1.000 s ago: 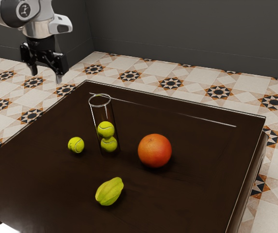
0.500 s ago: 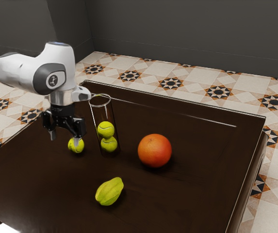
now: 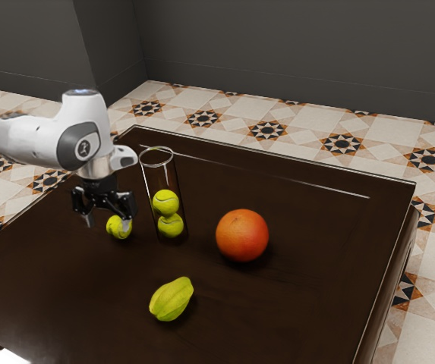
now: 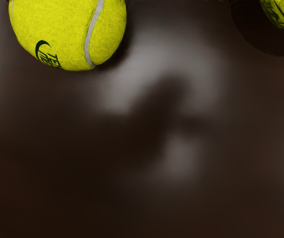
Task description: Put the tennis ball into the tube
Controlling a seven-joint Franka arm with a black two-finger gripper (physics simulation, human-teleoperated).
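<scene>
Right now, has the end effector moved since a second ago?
Yes: in the exterior view, the end effector has moved down and toward the view's right, nearer the tube, from higher than its rim to lower.

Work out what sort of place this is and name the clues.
Most likely a room in a home, perhaps for living or dining: it has a star-patterned tiled floor, a plain dark grey wall and a dark table with a round orange fruit on it.

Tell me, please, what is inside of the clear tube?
Inside the clear tube, an upper tennis ball rests on a lower tennis ball, whose top it partly covers. What lies directly beneath the lower ball is hidden.
</scene>
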